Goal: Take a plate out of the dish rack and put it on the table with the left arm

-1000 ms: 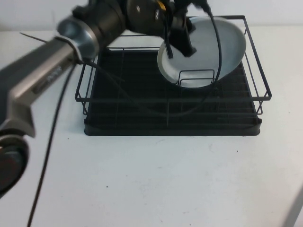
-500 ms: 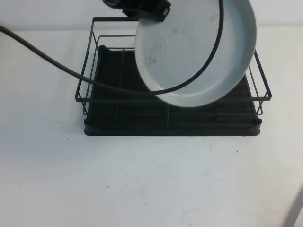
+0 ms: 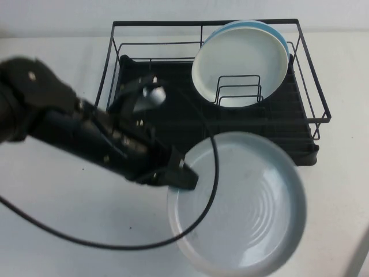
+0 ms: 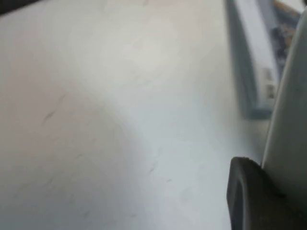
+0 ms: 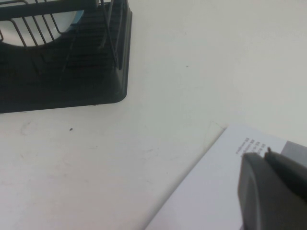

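My left gripper is shut on the left rim of the pale grey plate and holds it face up, low over the white table, in front of the dish rack's right half. I cannot tell whether the plate touches the table. In the left wrist view one black finger presses against the plate's rim; the other finger is hidden behind it. My right gripper is shut and empty, off to the right of the rack, over a white printed sheet.
A whiter plate stands upright in the rack's back right against wire dividers, with a light blue plate behind it. The rack's left half holds no dishes. A black cable loops over the table's front left. The rack's corner shows in the right wrist view.
The left arm has carried the plate from high above the rack down and forward, to low over the table in front of the rack. The two other plates now show in the rack.
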